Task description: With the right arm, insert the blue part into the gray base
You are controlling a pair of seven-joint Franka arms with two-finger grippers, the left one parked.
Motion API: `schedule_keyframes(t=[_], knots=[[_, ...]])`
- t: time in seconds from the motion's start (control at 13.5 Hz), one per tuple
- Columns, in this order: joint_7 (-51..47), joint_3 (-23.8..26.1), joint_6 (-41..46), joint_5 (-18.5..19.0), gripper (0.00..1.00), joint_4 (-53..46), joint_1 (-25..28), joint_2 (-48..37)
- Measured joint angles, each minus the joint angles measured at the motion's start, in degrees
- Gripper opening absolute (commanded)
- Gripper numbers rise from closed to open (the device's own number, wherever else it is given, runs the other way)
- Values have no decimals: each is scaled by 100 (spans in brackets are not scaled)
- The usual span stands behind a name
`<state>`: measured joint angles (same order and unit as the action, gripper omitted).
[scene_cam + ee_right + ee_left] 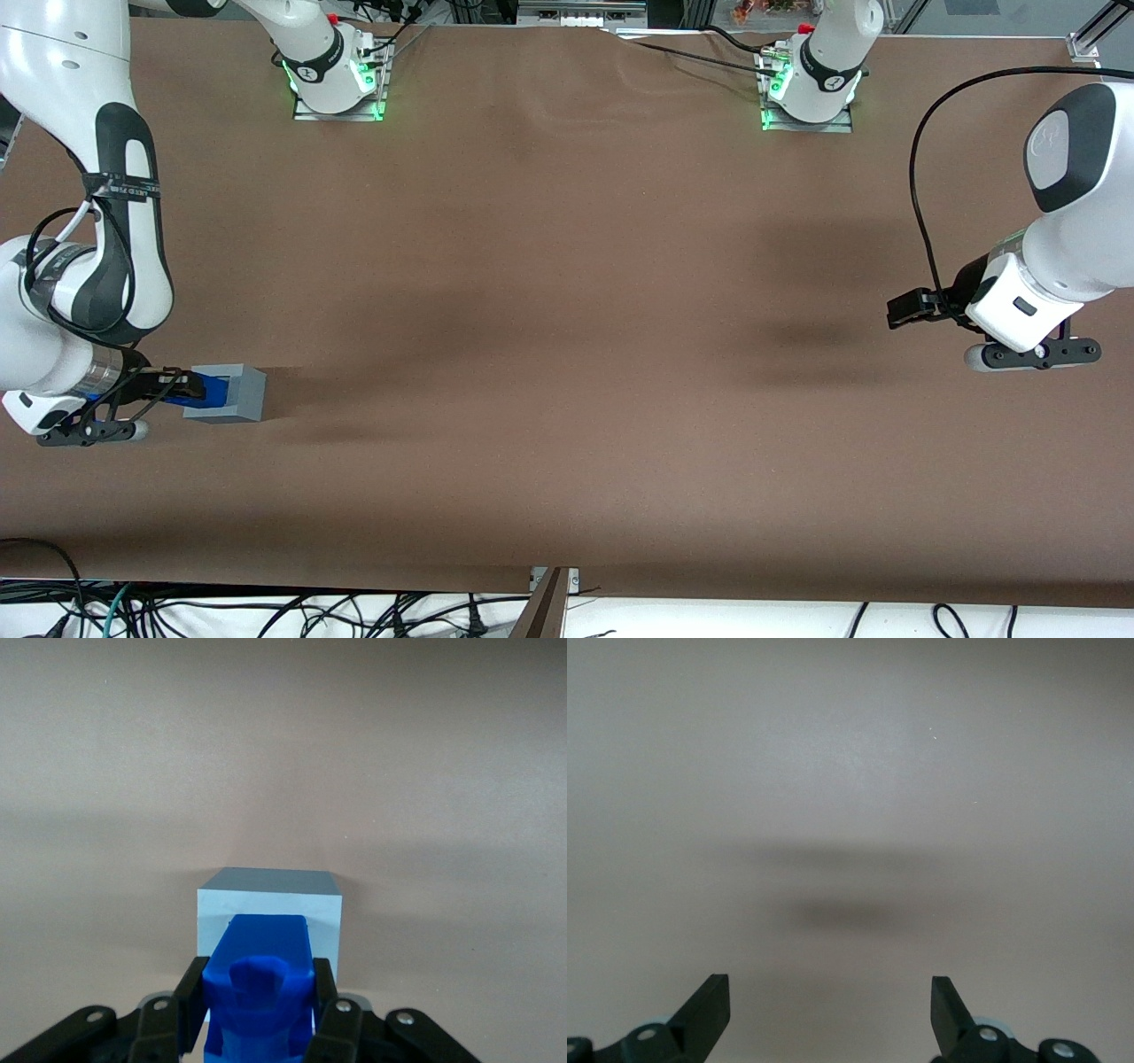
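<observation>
Fingers (pixel 326 1014) of the right arm's gripper (pixel 259 1010) pinch the blue part (pixel 261 988) from both sides, their black pads pressed flat against its flanks. Bright blue and blocky, the part shows a smooth rectangular upper face and, nearer the wrist camera, a raised faceted boss (its small holes cannot be made out). Its leading end lies over the gray base (pixel 270 895), a light-gray cube with a darker top face; whether the part has entered the recess cannot be told from the wrist view. Seen from the front, the gripper (pixel 177 386) points straight down at the table (pixel 567 354) at the working arm's end, and the blue part (pixel 213 387) sits partly within the open side of the gray base (pixel 239 394), whose walls frame it above and below. Both objects rest at the working arm's end of the table, nearer the front camera than the two arm mounts (pixel 337 106) with their green lights. Surrounding the base is plain brown tabletop marked only by soft shadows. Black cables (pixel 266 611) lie along the edge nearest the front camera, off the work surface.
</observation>
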<state>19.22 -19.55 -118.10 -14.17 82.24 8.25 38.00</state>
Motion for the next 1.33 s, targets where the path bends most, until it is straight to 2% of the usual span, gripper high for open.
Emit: schedule_keyframes(t=[0.89, 1.33], knots=[[87, -1, -30, 4, 40, -80, 3, 54], [101, -14, 388, 9, 40, -421, -10, 71]])
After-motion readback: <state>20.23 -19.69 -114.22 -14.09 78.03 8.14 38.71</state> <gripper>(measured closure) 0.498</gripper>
